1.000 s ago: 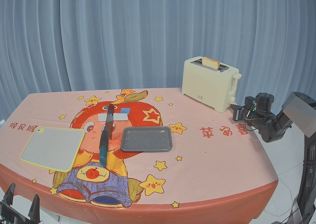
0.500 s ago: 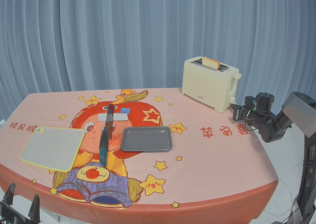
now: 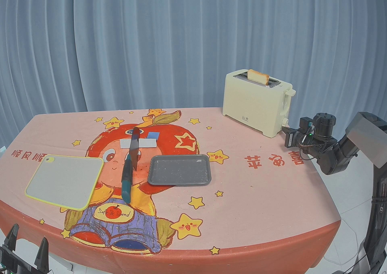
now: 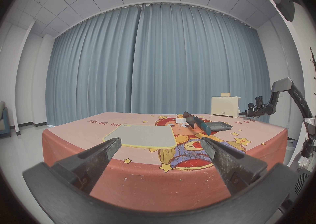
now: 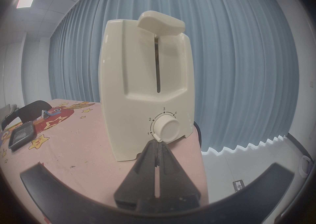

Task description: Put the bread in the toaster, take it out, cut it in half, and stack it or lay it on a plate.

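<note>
A cream toaster (image 3: 256, 103) stands at the table's back right, and a slice of toasted bread (image 3: 258, 76) pokes up from its slot. The toaster's end face (image 5: 144, 93) has its lever (image 5: 161, 23) raised and a dial (image 5: 166, 128) below. My right gripper (image 5: 158, 144) is shut, its tips right at the dial, off the toaster's right end (image 3: 287, 129). A knife (image 3: 130, 164) with a teal handle lies mid-table between a grey cutting board (image 3: 64, 180) and a dark grey tray (image 3: 180, 170). My left gripper (image 4: 161, 150) hangs open before the table's front left edge, holding nothing.
Two small pale blocks (image 3: 139, 142) lie under the knife's blade. The patterned pink tablecloth (image 3: 258, 190) is bare at the front right. Blue curtains close the back. The table edge drops off just right of the toaster.
</note>
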{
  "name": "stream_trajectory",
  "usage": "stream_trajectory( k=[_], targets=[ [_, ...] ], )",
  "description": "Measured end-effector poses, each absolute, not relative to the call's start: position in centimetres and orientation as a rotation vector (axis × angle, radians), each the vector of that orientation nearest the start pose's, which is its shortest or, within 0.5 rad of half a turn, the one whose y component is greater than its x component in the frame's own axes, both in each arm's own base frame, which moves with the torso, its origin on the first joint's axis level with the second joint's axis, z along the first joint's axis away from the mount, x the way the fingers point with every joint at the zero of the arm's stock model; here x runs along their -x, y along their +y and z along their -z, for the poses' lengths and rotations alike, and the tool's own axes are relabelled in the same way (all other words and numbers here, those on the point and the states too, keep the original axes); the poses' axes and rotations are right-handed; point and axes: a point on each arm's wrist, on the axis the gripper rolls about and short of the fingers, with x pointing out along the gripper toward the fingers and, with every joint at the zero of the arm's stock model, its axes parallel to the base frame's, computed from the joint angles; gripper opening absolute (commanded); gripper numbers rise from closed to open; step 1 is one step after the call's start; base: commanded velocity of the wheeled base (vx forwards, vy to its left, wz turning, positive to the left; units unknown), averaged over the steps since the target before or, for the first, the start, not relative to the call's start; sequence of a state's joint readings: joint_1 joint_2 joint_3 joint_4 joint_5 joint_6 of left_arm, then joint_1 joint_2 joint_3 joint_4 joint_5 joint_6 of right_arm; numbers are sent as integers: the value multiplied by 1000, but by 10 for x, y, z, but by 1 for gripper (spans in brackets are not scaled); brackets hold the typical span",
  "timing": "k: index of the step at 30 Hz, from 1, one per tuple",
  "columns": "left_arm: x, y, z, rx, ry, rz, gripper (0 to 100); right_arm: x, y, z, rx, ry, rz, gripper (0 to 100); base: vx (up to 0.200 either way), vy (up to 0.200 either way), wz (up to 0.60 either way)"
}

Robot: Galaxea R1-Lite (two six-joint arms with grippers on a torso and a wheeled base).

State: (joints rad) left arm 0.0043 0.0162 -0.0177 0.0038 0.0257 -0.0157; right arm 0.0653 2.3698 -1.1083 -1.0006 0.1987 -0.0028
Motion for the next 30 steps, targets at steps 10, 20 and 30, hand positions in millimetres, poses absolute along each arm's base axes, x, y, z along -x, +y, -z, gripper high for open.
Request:
stream_trajectory(
  k=[10,20,30],
  targets=[
    [23,0,-80,16,2,-30,100,-438,33,-41,-15,257,-262,0,0,0,0],
    [23,0,-80,16,2,-30,100,-437,32,-45,-14,250,-260,0,0,0,0],
    [23,0,-80,16,2,-30,100,-435,34,-45,-12,252,-264,0,0,0,0]
  ],
)
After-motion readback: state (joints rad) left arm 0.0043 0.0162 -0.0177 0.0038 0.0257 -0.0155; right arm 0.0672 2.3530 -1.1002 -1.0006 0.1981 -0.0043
